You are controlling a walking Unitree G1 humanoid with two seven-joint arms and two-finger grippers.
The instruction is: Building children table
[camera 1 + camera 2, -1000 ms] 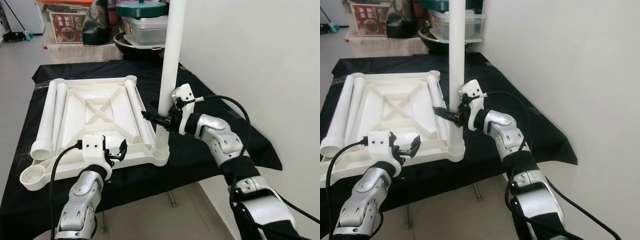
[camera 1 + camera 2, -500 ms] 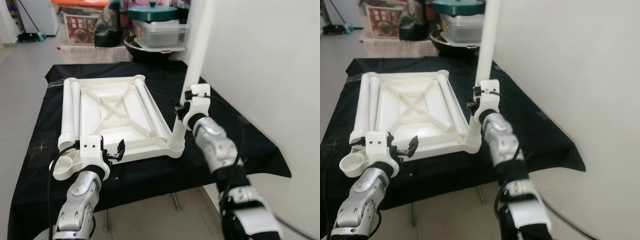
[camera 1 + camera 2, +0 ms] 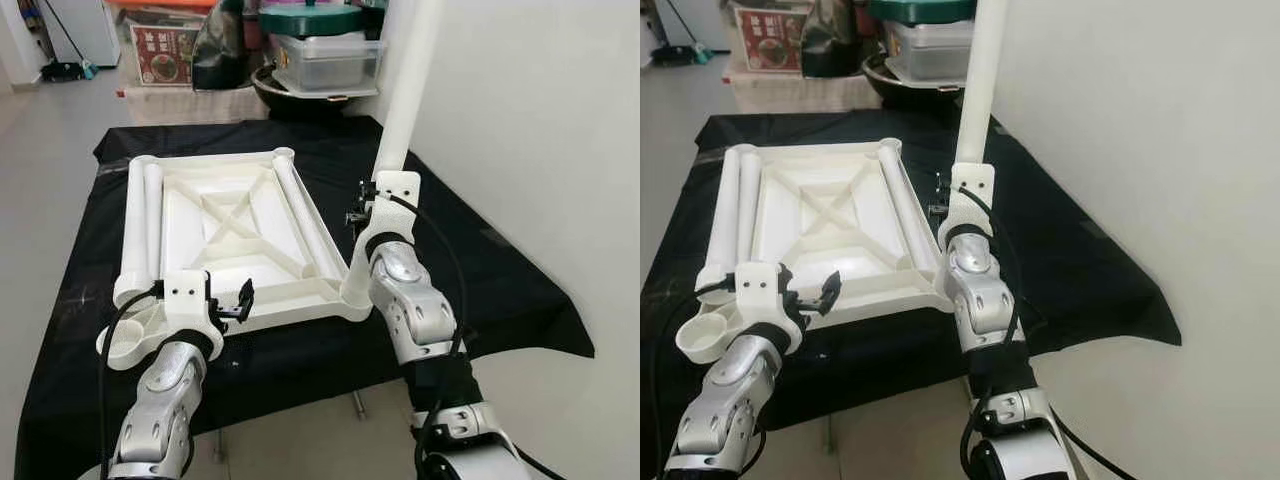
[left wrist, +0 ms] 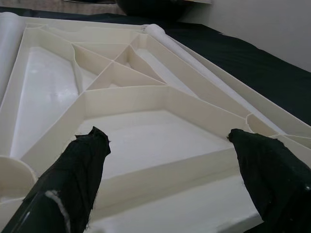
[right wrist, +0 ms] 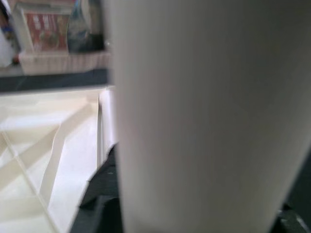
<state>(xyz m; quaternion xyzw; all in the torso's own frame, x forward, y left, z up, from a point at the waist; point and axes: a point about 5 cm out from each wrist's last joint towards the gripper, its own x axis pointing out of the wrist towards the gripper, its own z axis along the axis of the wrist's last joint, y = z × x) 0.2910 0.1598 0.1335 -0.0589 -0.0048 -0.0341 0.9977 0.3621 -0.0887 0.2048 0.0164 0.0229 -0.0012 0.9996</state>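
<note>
The white table top (image 3: 230, 225) lies upside down on the black cloth (image 3: 470, 270), its underside ribbed with an X. 2 loose legs (image 3: 140, 235) lie along its left edge and 1 along its right. The left gripper (image 3: 243, 298) hovers spread at the near edge; its wrist view shows both fingers (image 4: 73, 179) apart over the ribs. The right gripper (image 3: 358, 215) is at the upright leg (image 3: 395, 140), which stands in the near right corner; whether it pinches, I cannot tell.

1 upturned white tabletop (image 3: 225, 225); 4 white legs: 1 upright (image 3: 398, 115), 3 lying on it (image 3: 133, 225). 2 grippers were in view, left (image 3: 243, 300) & right (image 3: 355, 218).
</note>
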